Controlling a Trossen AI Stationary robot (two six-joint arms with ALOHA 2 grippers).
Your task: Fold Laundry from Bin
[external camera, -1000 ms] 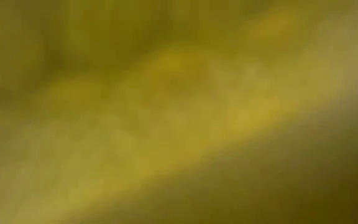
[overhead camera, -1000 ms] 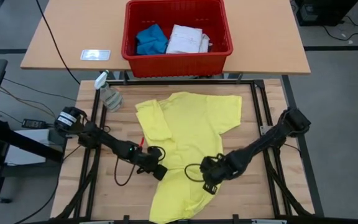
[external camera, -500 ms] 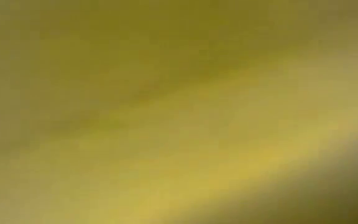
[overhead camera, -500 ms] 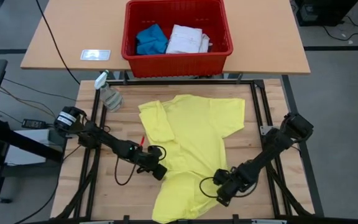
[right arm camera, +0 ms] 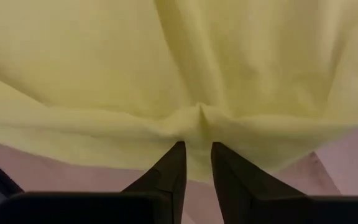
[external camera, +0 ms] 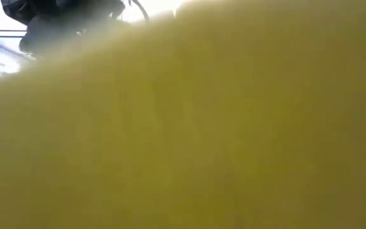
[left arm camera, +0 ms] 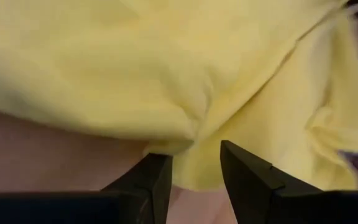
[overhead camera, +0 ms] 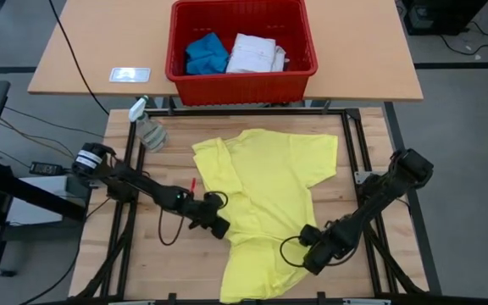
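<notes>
The bright yellow T-shirt (overhead camera: 265,199) lies spread on the wooden table, sleeves toward the far edge and hem (overhead camera: 261,288) at the near edge. My left gripper (overhead camera: 220,227) is part open at its left side edge, and my right gripper (overhead camera: 312,254) is shut on its right side edge nearer the hem. Yellow cloth (external camera: 202,140) fills the low view. The red bin (overhead camera: 242,76) stands on the tan table beyond, with a blue piece (overhead camera: 206,55) and a white piece (overhead camera: 257,52) in it. My left gripper (left arm camera: 194,162) has the shirt's left side edge (left arm camera: 188,140) between its two fingers, coming slanting down from the table's left. The cloth bunches and puckers at the fingertips; the rest lies on the table. How many layers it has, I cannot tell. My right gripper (right arm camera: 197,152) pinches a small fold at the shirt's right side edge (right arm camera: 199,118) between its nearly closed fingers, pointing steeply down. Creases run out from the pinch. The cloth around it rests on the table.
A clear spray bottle (overhead camera: 148,129) lies at the wooden table's far left corner. A small red thing (overhead camera: 193,188) lies left of the shirt. A white card (overhead camera: 130,74) sits on the tan table. Black frame rails (overhead camera: 356,152) run along the table's sides.
My right gripper has gone toward the table's right and near edges, still shut on the cloth, and has turned about. The whole shirt has slid to the right with it. My left gripper has followed slightly to the right, its fingers still part open.
</notes>
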